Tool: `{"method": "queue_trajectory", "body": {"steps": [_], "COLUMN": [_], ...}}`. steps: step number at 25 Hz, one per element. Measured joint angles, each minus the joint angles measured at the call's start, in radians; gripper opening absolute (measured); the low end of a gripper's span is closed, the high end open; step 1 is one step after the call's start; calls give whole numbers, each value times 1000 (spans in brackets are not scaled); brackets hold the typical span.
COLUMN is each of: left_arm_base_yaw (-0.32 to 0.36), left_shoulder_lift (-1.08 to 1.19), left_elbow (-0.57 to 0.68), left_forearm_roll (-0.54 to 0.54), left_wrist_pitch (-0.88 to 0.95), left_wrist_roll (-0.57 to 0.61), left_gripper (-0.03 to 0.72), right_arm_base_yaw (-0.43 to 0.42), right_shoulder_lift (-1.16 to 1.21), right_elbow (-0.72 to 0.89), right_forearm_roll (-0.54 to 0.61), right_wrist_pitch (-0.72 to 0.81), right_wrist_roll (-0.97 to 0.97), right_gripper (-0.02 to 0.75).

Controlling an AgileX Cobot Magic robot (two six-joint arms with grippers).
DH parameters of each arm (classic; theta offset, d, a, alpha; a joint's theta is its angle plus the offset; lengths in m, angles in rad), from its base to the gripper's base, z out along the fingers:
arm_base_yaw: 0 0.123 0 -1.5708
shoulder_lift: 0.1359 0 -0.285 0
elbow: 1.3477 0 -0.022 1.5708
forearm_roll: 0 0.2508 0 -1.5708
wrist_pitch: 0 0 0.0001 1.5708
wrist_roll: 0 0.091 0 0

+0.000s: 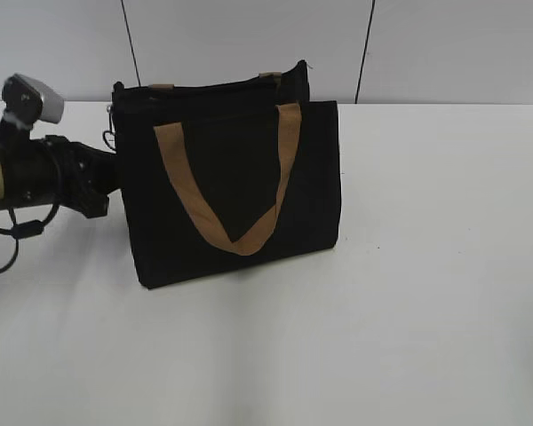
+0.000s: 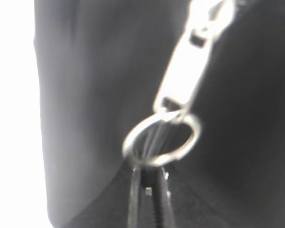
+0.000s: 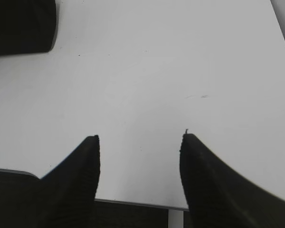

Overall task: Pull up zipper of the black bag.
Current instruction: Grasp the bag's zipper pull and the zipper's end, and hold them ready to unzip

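Left fingers [image 2: 149,202] are pinching shut just under the ring [image 2: 161,141] at the bag [image 1: 235,177] corner; I am risking slipping off. Right fingers [image 3: 137,175] are hanging open over the tabletop [image 3: 180,71].

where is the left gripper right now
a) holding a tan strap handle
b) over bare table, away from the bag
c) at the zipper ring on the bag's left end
c: the left gripper has its fingertips closed at the silver ring pull of the zipper, against the black bag.
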Motion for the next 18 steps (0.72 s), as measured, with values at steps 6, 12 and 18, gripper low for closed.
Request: {"method": "queue_trajectory", "body": {"steps": [6, 12, 18], "left_arm_base_yaw": [0, 1, 0], "left_shoulder_lift": [-216, -334, -431], "left_elbow": [1, 1, 1], "left_forearm_roll": [92, 145, 260], "left_wrist_pitch": [108, 169, 172], "left_wrist_roll": [-124, -200, -321], "left_gripper": [25, 25, 25], "right_arm_base_yaw": [0, 0, 0], "right_shoulder_lift": [0, 0, 0], "right_elbow": [0, 0, 0], "right_forearm_roll": [0, 0, 0], "right_wrist_pitch": [0, 0, 0], "right_wrist_roll": [0, 0, 0], "right_gripper": [414, 414, 414]}}
